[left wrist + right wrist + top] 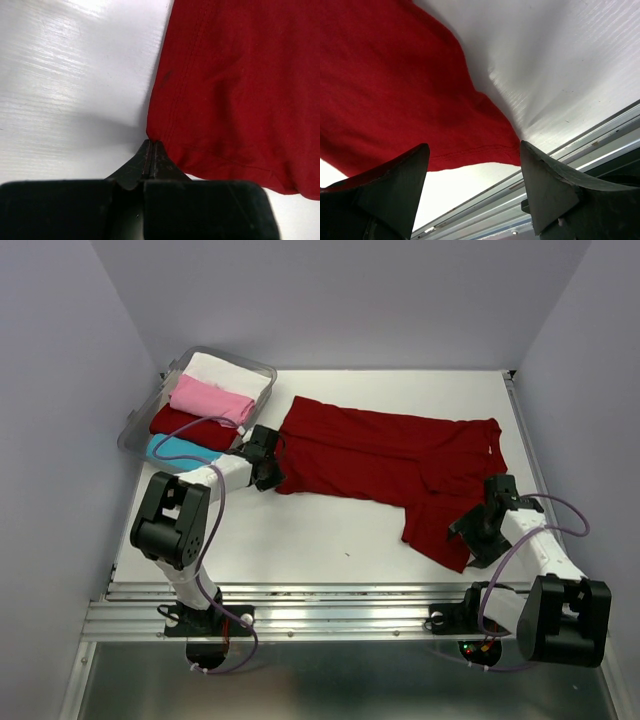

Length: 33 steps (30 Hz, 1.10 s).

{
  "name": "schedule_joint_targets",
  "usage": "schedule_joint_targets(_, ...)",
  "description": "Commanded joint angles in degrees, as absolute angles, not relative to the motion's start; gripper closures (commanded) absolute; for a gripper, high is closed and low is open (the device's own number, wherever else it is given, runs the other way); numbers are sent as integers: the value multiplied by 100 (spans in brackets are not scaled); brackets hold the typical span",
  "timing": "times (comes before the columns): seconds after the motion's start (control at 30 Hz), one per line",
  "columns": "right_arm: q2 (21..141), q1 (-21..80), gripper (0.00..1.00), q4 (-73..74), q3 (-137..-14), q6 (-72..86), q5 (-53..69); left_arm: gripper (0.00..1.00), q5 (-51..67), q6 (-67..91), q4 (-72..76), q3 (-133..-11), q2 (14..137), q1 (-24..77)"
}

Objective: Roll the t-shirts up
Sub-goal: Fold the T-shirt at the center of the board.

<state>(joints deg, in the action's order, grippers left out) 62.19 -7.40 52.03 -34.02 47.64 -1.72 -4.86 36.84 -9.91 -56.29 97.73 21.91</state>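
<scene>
A large dark red t-shirt [390,455] lies spread flat on the white table. My left gripper [272,478] is at its near left corner. In the left wrist view the jaws [151,143] are pressed shut right at that corner of the shirt [240,85], and seem to pinch it. My right gripper [470,532] is over the shirt's near right part. In the right wrist view it [474,145] is open, with the shirt's stitched hem [395,100] between the fingers, not gripped. Rolled white [228,372], pink [210,398], dark red [185,423] and cyan [178,448] shirts lie in the tub.
A clear plastic tub [131,430] stands at the table's far left, just behind my left arm. Metal rails [330,615] run along the table's near edge, also seen in the right wrist view [560,165]. Walls close in the left, right and back sides.
</scene>
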Motion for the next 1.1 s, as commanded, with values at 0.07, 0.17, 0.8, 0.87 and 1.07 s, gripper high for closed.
schedule_joint_targets(0.07, 6390, -712, 24, 5133, -3437, 4887, -361, 100, -607, 3691, -1090, -5915, 9378, 2206)
schedule_joint_targets(0.17, 6398, -712, 26, 5028, -3358, 4948, -334, 100, -554, 3700, -1055, -5897, 9378, 2206)
schedule_joint_targets(0.8, 5942, -659, 90, 4745, -2847, 5326, -273, 100, -677, 3604, -1239, -5976, 9141, 2197)
schedule_joint_targets(0.87, 5766, -659, 97, 4825, -2891, 5309, -194, 100, -694, 3604, -1266, -6003, 9106, 2188)
schedule_joint_targets(1.07, 5423, -659, 99, 5290, -3339, 5195, -53, 100, -756, 3568, -1353, -6056, 8965, 2083)
